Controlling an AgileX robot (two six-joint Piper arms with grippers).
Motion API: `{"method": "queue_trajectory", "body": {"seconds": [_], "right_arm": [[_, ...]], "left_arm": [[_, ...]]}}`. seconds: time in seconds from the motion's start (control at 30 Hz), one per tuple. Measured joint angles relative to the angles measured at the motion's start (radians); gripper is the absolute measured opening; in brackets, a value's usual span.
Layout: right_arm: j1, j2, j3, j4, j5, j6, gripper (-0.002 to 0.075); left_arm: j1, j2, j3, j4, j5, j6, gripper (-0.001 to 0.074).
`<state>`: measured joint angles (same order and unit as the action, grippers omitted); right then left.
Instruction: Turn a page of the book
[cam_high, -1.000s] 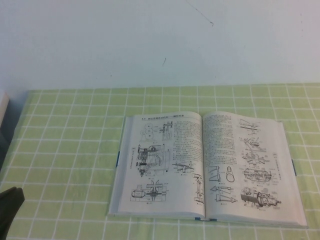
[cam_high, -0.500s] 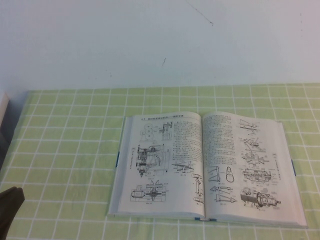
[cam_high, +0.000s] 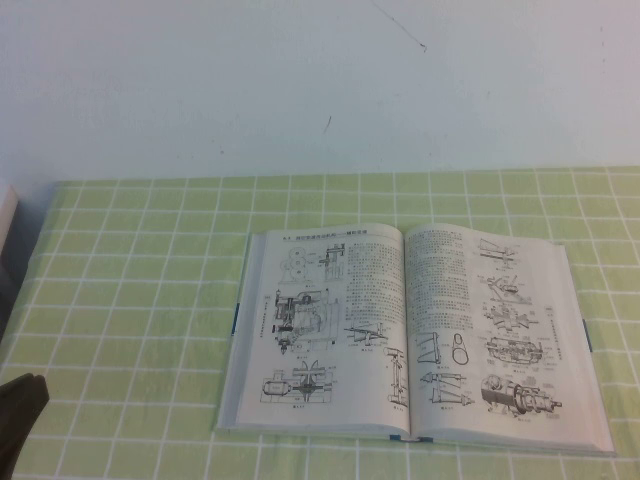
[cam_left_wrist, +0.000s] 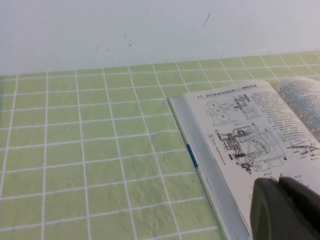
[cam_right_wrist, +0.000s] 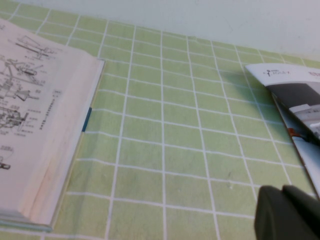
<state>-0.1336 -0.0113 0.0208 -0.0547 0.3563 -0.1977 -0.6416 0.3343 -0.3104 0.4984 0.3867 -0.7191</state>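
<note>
- The left gripper shows in its own wrist view only as a dark rounded tip at the corner of the frame; whether its fingers are open or closed cannot be told. Nothing is seen held in it.
- In the high view a dark shape at the near left corner, the left gripper again, sits over the tablecloth, well apart from the book.
- Ahead of that left tip lies the book, open and flat, its left-hand leaf with gear and machine drawings closest to the tip, the grey stack of page edges and a small blue bit of cover just beside it.
- The right gripper likewise appears only as a dark tip in its wrist view, over bare green checked cloth; its fingers' state cannot be told.
- To one side of the right tip, well apart, is the book's right-hand edge, thick page block showing; the page on top lies flat, not lifted.
- On the other side of the right tip, near it, lies a glossy printed sheet.
- Beyond everything stands a plain white wall.
</note>
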Motion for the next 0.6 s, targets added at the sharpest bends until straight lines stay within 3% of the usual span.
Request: {"method": "queue_trajectory", "body": {"seconds": [0.17, 0.27, 0.43, 0.6], "right_arm": [[0.0, 0.0, 0.0, 0.0, 0.0, 0.0, -0.0002], [0.0, 0.0, 0.0, 0.0, 0.0, 0.0, -0.0002], [0.0, 0.0, 0.0, 0.0, 0.0, 0.0, -0.0002], [0.0, 0.0, 0.0, 0.0, 0.0, 0.0, -0.0002]], "left_arm": [[0.004, 0.0, 0.018, 0.017, -0.002, 0.018, -0.0004], [0.05, -0.004, 0.068, -0.019, -0.019, 0.117, -0.0004], [0.242, -0.06, 0.211, -0.22, -0.15, 0.336, -0.0004], [0.511, -0.19, 0.326, -0.413, -0.31, 0.517, -0.0004]]}}
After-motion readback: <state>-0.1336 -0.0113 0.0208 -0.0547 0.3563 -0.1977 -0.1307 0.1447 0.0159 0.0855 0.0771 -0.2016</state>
